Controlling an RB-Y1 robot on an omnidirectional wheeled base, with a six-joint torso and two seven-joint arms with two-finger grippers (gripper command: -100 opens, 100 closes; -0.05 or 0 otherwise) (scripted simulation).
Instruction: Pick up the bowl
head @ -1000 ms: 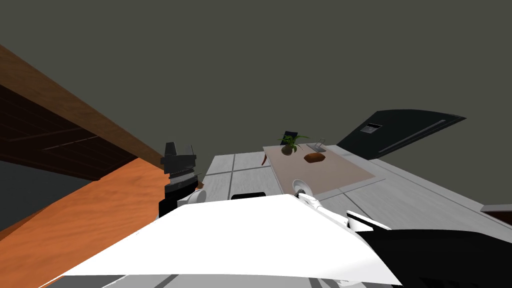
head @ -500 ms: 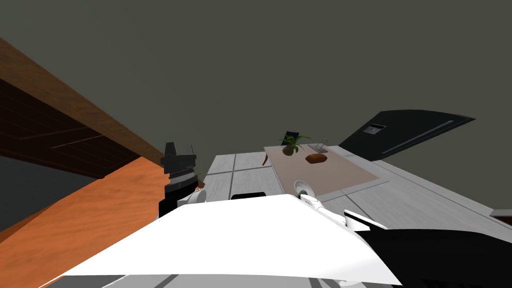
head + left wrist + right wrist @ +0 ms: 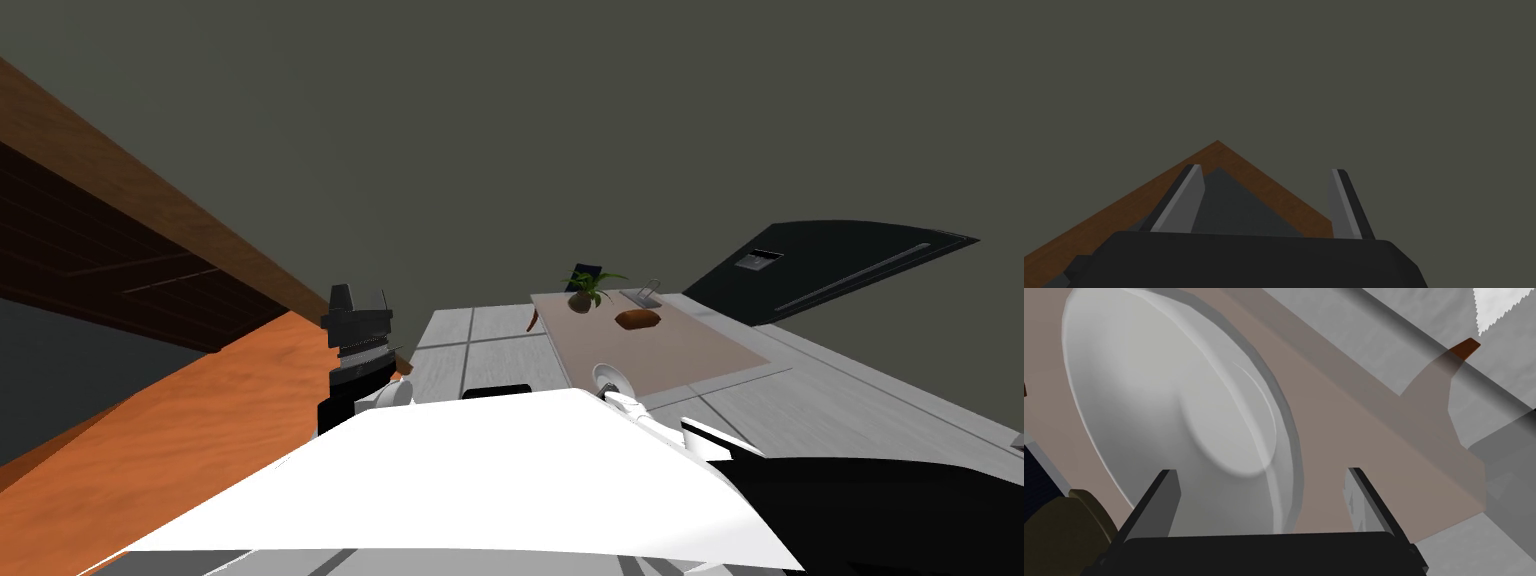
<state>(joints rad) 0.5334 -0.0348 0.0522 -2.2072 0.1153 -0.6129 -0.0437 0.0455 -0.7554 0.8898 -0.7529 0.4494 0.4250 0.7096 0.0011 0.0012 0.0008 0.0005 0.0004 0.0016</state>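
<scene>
A plain white bowl (image 3: 1174,403) sits on the beige tabletop (image 3: 1384,438), close in front of my right hand. My right gripper (image 3: 1264,488) is open, and the bowl's near rim passes between its two fingers, with one finger (image 3: 1166,498) over the bowl's inside. In the head view the bowl (image 3: 607,378) is small, at the table's near end, just above my right forearm. My left gripper (image 3: 1269,172) is open and holds nothing. It is raised at the left beside the orange-brown wooden surface (image 3: 200,430).
Further along the table (image 3: 680,350) stand a potted plant (image 3: 583,290), a brown dish-like thing (image 3: 637,318) and a small wire rack (image 3: 648,293). A black slab-like appliance (image 3: 830,265) lies to the right. A dull olive round thing (image 3: 1069,528) sits beside the bowl.
The whole head picture has slid a little to the right, so I have turned slightly. The bowl stays at my right hand and the left arm holds its place.
</scene>
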